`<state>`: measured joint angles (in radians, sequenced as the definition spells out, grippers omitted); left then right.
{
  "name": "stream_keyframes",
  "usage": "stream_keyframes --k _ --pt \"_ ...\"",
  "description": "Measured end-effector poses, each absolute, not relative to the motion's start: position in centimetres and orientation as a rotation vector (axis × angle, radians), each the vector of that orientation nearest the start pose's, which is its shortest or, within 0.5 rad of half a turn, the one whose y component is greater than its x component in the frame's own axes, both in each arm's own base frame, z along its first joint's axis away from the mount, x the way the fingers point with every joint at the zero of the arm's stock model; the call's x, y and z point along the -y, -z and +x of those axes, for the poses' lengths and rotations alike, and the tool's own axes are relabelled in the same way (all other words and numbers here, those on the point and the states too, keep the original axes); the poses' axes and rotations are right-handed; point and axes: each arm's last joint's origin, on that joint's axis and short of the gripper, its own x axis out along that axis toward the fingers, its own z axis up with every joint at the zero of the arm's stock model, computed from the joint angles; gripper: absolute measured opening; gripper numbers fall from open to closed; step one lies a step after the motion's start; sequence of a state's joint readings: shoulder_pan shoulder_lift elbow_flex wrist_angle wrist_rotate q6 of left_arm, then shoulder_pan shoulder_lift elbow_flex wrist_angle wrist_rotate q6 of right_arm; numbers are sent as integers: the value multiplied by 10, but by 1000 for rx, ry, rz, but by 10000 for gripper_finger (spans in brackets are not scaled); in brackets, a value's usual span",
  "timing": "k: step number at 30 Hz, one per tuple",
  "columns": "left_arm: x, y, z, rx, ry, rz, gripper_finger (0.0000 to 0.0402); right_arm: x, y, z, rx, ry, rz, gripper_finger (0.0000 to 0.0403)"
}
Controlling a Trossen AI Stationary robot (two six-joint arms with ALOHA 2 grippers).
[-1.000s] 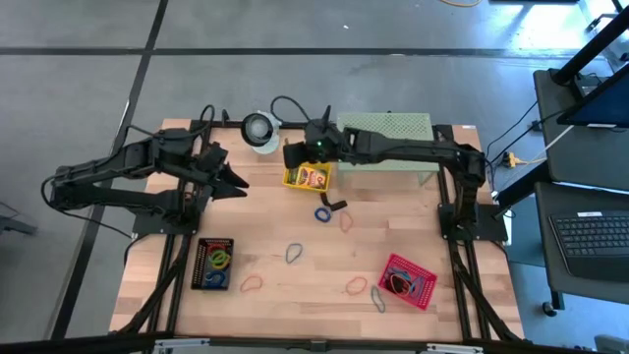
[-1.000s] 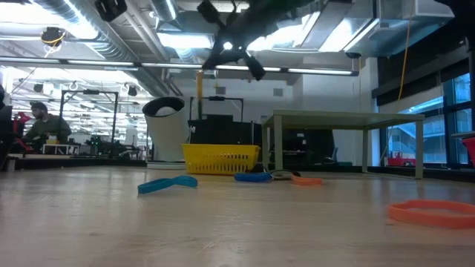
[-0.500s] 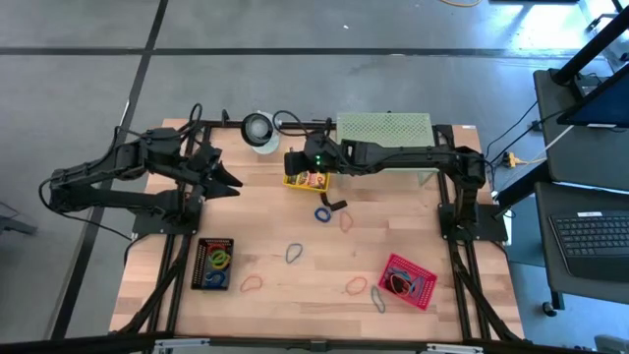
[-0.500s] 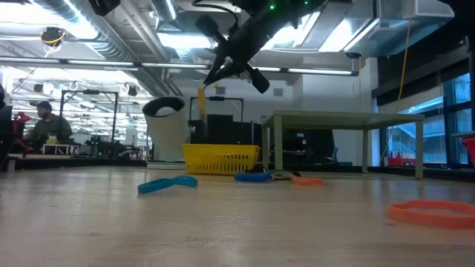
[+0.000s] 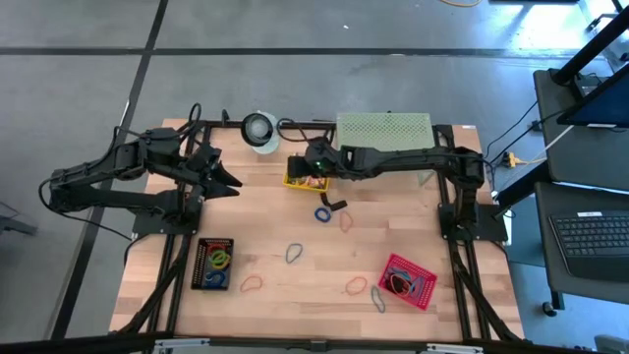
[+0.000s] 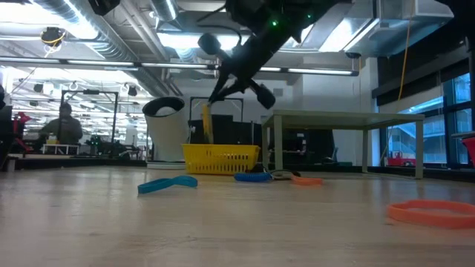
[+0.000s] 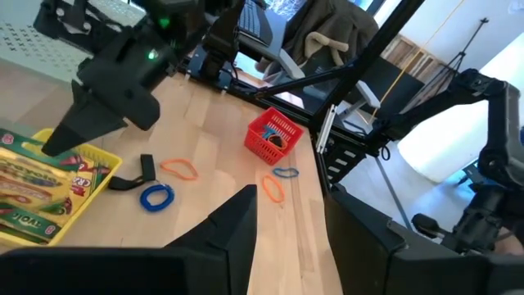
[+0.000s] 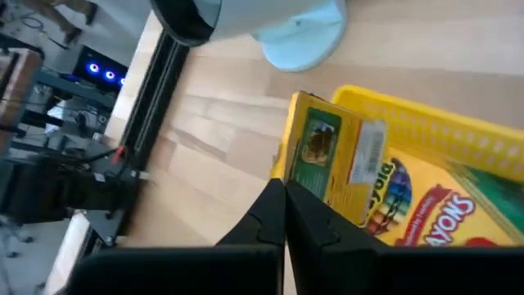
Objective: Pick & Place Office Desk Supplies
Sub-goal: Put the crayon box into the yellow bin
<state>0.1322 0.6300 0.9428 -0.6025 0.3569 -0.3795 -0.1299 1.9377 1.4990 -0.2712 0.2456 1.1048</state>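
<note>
From above we see the right hand [image 5: 298,167] reaching across the far side of the desk [image 5: 295,295] to the yellow basket [image 5: 307,180]; what it grips shows only in the right wrist view and the low view, where its fingers are pinched shut on the edge of a crayon box [image 8: 332,160] standing upright over the basket's rim, above more crayon boxes [image 8: 442,213] lying flat inside. In the low view that box [image 6: 207,122] hangs on end from the hand, its lower end dipping into the basket [image 6: 221,158]. The left hand [image 5: 234,183] hovers over the desk's left side, well apart from the basket, fingers spread with nothing between them. The left wrist view shows a red basket [image 7: 273,137] with bands inside. From above, a black tray [image 5: 213,263] holds coloured bands, and loose rubber bands [image 5: 295,254] lie scattered on the desk, a blue one [image 5: 322,213] near the yellow basket.
</note>
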Motion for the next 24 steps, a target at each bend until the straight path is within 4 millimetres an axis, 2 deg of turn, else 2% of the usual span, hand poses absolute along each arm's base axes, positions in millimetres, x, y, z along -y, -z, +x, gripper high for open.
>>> stream_keyframes --k 6,14,24 --pt "-5 -364 113 -322 167 -449 139 62 -225 428 -411 713 1044 0" --pt "-5 -364 113 -322 166 -449 139 64 -234 433 -313 667 1063 0" --pt "-5 -364 113 -322 166 -449 139 64 -229 428 -378 719 1051 0"
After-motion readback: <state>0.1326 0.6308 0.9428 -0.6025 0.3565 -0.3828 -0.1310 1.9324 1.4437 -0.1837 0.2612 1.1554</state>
